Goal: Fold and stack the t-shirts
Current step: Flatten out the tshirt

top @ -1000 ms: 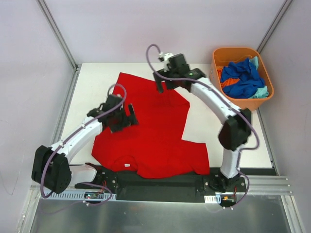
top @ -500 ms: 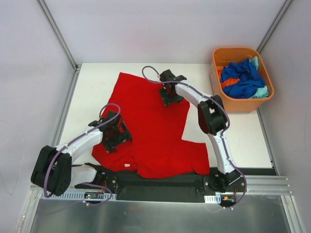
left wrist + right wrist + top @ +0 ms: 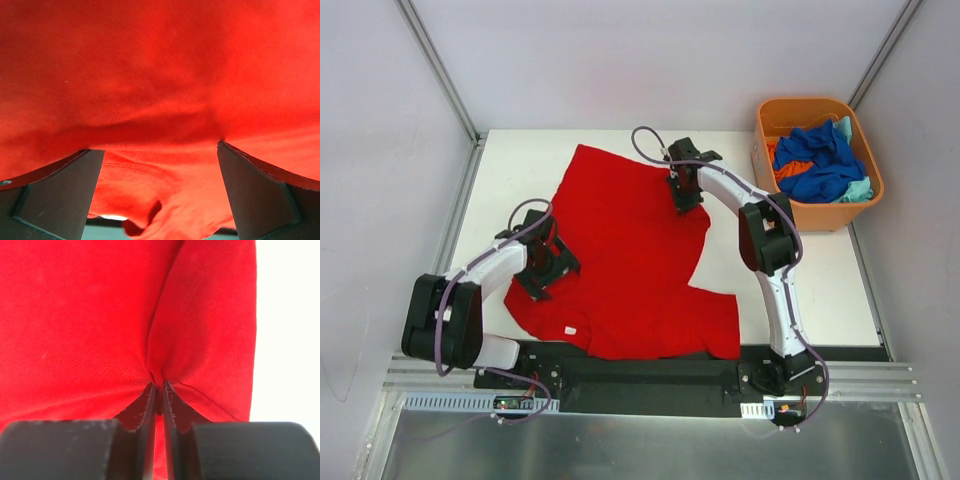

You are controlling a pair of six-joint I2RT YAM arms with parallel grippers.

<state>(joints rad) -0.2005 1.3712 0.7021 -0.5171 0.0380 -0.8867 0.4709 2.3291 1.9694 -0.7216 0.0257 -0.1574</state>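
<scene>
A bright red t-shirt [image 3: 620, 260] lies spread on the white table, its collar toward the near edge. My right gripper [image 3: 686, 196] is down on the shirt's far right side. In the right wrist view it [image 3: 159, 386] is shut on a pinched ridge of the red cloth [image 3: 75, 315]. My left gripper [image 3: 542, 268] sits low over the shirt's left edge. The left wrist view shows it [image 3: 156, 150] open, its fingers [image 3: 65, 190] straddling rumpled red cloth [image 3: 160, 65] with a hem. More t-shirts, blue [image 3: 817, 160], orange [image 3: 782, 168] and pale teal [image 3: 861, 190], lie bunched in a tub.
The rigid orange tub [image 3: 800, 104] stands at the back right corner of the table [image 3: 820, 280]. Grey frame walls close in the left, back and right sides. The arms' black base rail [image 3: 650, 375] runs along the near edge.
My right gripper dropped onto the shirt's far right side and closed on the cloth. The left gripper moved down and left to the shirt's left edge, staying open. The shirt shifted slightly.
</scene>
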